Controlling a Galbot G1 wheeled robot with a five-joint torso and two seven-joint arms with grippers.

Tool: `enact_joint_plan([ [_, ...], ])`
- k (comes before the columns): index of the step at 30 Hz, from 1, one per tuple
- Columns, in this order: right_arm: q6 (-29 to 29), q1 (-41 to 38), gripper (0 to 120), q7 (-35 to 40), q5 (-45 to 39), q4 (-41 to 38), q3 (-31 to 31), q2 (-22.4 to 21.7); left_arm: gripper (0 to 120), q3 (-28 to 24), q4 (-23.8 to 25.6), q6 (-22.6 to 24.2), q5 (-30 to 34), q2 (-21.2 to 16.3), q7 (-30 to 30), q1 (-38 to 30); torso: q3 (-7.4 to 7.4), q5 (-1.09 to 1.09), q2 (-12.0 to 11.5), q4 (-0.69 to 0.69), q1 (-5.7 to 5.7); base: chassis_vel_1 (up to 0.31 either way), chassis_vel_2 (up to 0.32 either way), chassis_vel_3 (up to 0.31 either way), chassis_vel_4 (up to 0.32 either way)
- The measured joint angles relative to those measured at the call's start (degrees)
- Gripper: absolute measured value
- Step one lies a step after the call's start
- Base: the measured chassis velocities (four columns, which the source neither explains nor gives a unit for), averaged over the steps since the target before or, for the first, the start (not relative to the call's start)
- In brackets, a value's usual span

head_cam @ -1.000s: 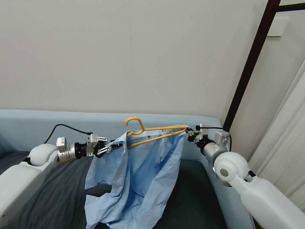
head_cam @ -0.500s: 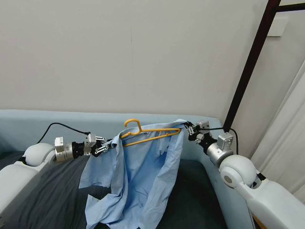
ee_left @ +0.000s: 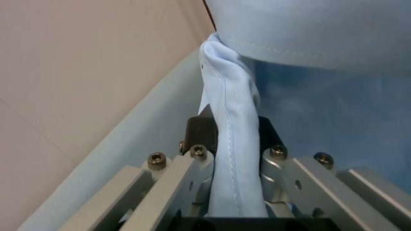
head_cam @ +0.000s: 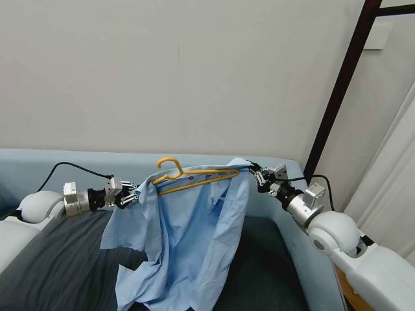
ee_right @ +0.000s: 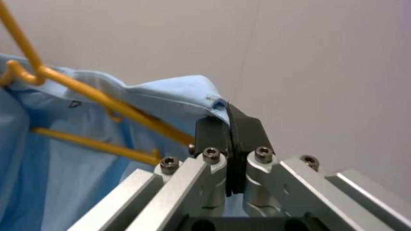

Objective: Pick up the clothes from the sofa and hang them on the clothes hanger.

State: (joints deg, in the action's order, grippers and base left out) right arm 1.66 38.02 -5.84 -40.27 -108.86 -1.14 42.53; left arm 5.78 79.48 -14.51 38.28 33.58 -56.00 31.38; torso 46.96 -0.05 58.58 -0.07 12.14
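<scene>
A light blue cloth shirt (head_cam: 188,246) is draped over an orange-yellow wire hanger (head_cam: 194,181) and held in the air above the dark seat of a pale blue sofa (head_cam: 39,162), with its lower edge hanging close to the cushion. One shoulder fold is pinched by the left end effector (head_cam: 130,196). The other shoulder, at the hanger's tip, is clamped by the right end effector (head_cam: 255,173), whose pads are pressed together, possibly on the wire as well.
</scene>
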Motion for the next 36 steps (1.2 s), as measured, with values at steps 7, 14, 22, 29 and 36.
enact_joint_plan([
  [7, -3.68, -0.66, 0, -5.81, 5.4, 3.85, 0.23, -1.33, 7, 0.02, 0.54, 0.47, 0.01, -0.1, 0.27, 0.0, 0.0, 0.0, 0.0, -0.01, 0.0, 0.0, 0.0, 0.0, 0.0],
  [14, -5.62, -2.19, 0, -6.48, 0.97, 4.25, 1.88, -1.25, 7, -0.33, 0.73, 0.72, -2.35, 0.77, 0.35, 1.22, 0.0, 0.0, 0.0, 0.01, 0.0, 0.0, 0.0, 0.0, 0.0],
  [22, -5.04, -2.96, 0, -3.94, -9.86, -0.83, 4.27, -0.08, 7, -1.1, -1.31, 0.72, -6.68, 3.56, 1.35, 1.62, 0.0, -0.01, 0.0, -0.01, 0.0, 0.0, 0.0, 0.0, 0.0],
  [29, -2.63, -2.67, 0, 0.41, -13.97, -4.35, 4.82, 0.07, 7, -1.34, -3.26, 0.88, -9.31, 4.46, 2.73, 0.8, 0.0, -0.01, -0.01, -0.01, 0.0, 0.0, 0.0, 0.0, 0.0],
  [36, -6.0, -1.45, 0, -0.84, -8.41, -3.18, 8.56, 1.69, 7, -1.76, -2.06, 1.83, -8.01, 5.93, 4.25, 1.99, 0.0, 0.0, 0.0, 0.0, 0.0, 0.0, 0.0, 0.0, 0.0],
])
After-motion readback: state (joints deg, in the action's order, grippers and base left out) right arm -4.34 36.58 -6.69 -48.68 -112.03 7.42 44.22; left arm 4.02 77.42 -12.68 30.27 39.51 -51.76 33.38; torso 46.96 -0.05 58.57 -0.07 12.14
